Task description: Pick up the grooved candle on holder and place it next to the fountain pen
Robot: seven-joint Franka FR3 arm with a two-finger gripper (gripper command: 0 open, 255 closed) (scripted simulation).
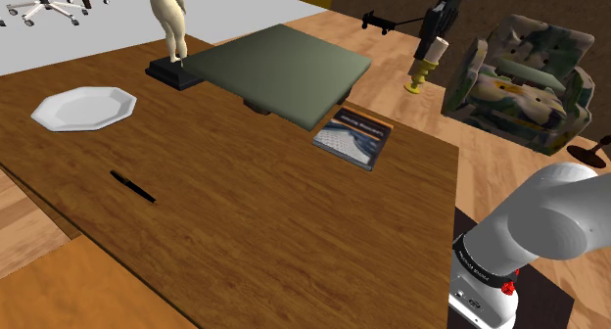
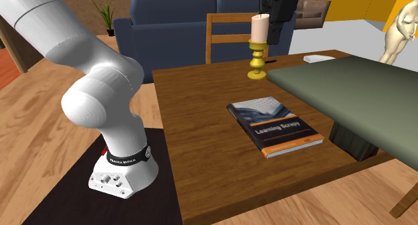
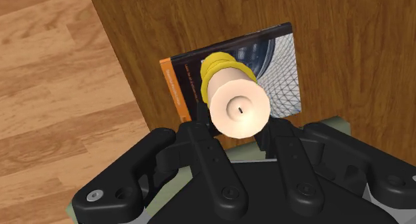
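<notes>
A cream grooved candle [image 3: 239, 109] stands upright in a yellow holder [image 1: 420, 79], and my black gripper [image 3: 239, 129] is shut on the candle's upper part. The fingers [image 3: 200, 133] clasp it from both sides. In the shoulder view the gripper [image 1: 437, 23] holds the candle [image 1: 432, 50] in the air by the table's far right edge. From the second exterior view I see the candle [image 2: 260, 26] and holder [image 2: 257, 59] hanging under the gripper [image 2: 271, 19]. The black fountain pen [image 1: 132, 187] lies on the table at the shoulder view's left, far from the candle.
Directly below the candle a book [image 1: 353, 136] lies on the wooden table [image 1: 274, 210]. A dark green slab [image 1: 279, 70] sits raised at mid-table, with a figurine [image 1: 171, 19] on a dark base behind it. A white plate [image 1: 83, 109] lies left. An armchair [image 1: 524, 77] stands beyond the table.
</notes>
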